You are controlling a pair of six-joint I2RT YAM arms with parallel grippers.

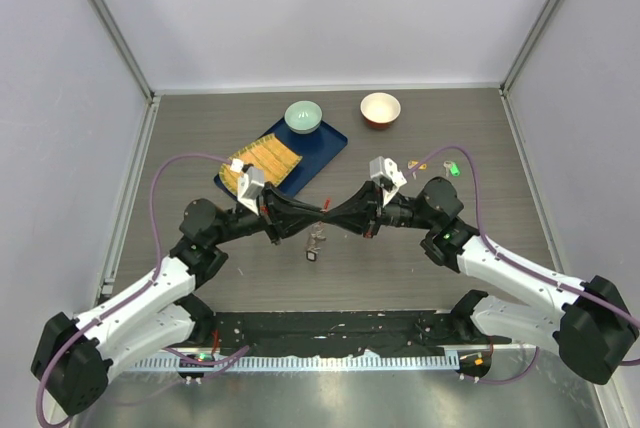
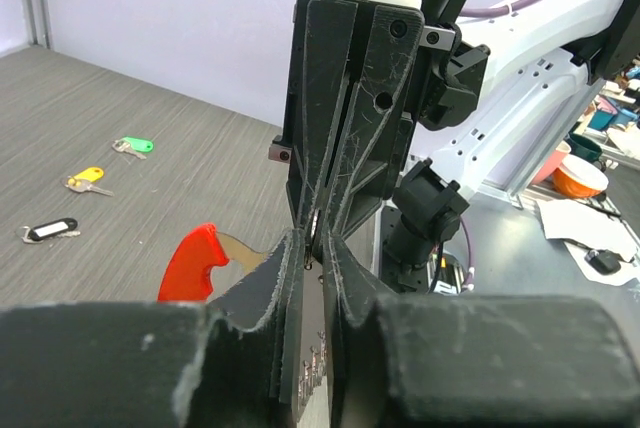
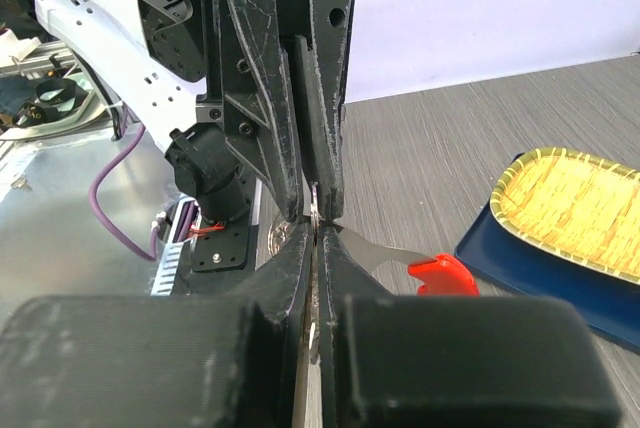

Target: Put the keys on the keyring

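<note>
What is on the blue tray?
A yellow woven mat and, at the tray's far corner, a green bowl. The left arm covers the mat's near end; whatever lies there cannot be seen.

Obstacles: left gripper (image 1: 318, 215) and right gripper (image 1: 341, 214), tips meeting, both clamped on keyring (image 1: 316, 245); tray (image 1: 328, 145) rear left; keys (image 1: 453, 169) rear right. Passage: near strip of table (image 1: 400, 283).

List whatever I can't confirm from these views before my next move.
- keyring opening: both wrist views, buried between the shut fingers of the left hand and the right hand.
- red-tagged piece: its metal end disappears behind the left hand's fingers, so how it attaches is hidden.
- Chain and tags: too small for fine detail in the top view.
- black key: too small to find in the top view.
</note>
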